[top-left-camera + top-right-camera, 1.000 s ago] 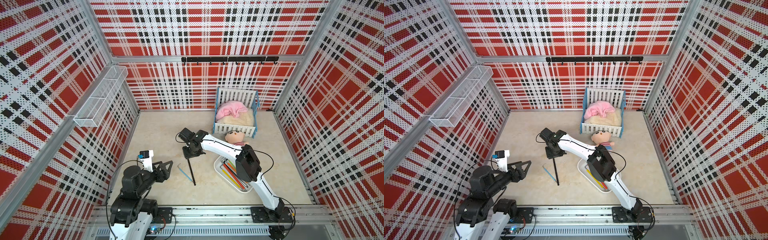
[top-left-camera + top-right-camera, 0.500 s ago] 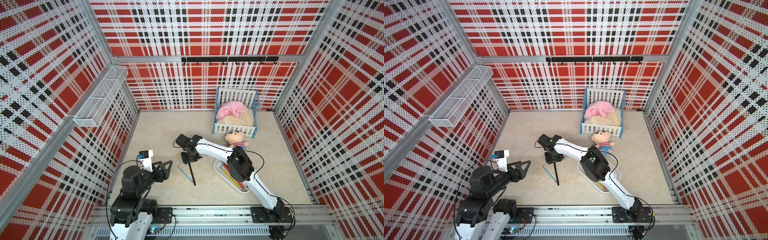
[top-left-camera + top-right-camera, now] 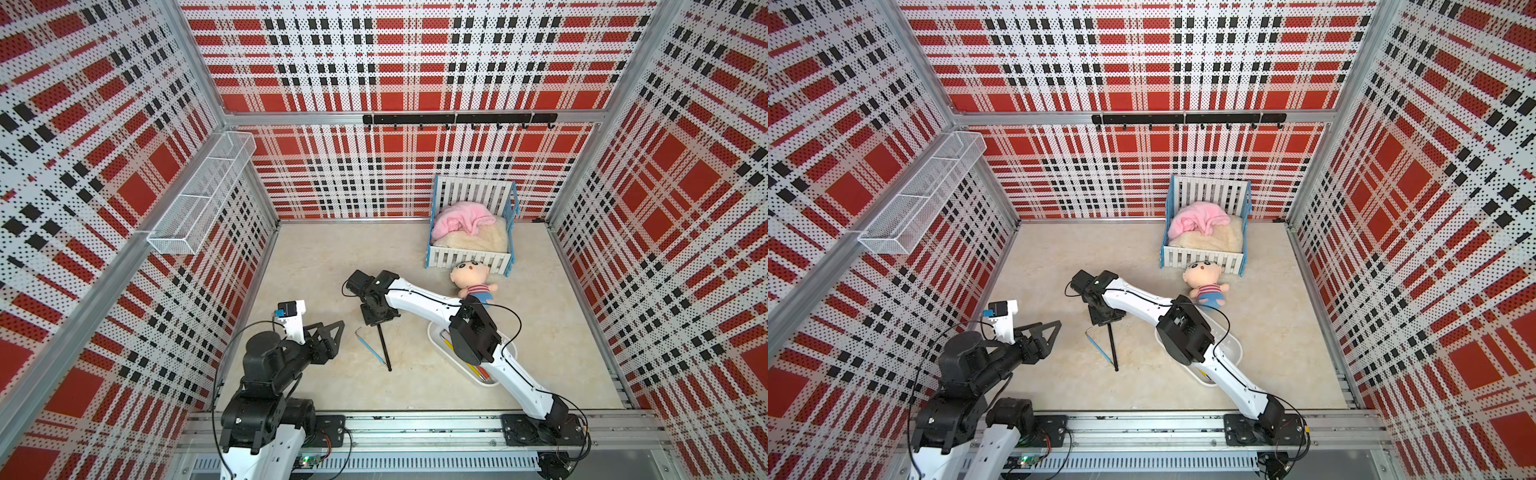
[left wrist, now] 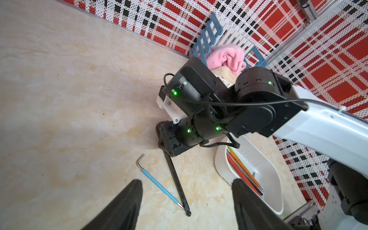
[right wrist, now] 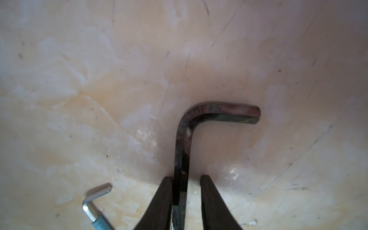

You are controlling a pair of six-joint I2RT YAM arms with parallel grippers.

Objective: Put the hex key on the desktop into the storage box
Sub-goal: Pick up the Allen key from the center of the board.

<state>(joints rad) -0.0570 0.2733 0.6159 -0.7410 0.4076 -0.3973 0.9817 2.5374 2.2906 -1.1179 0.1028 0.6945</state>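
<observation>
Right hand (image 5: pixel 186 176) lowered astride black hex key (image 5: pixel 182 151), fingers narrowly apart, unclamped. Likely stiff, slick steel; pinch the shaft near its bend.

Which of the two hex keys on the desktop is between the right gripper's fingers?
The black hex key: the right gripper straddles its shaft. The blue-sleeved key lies outside.

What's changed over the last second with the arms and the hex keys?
The right gripper lowered and settled over the bent end of the black hex key. Its jaws narrowed to straddle the shaft, though a gap shows on one side, so it isn't gripped yet. The left gripper, open, the blue hex key, the black one and the storage box stayed put.
</observation>
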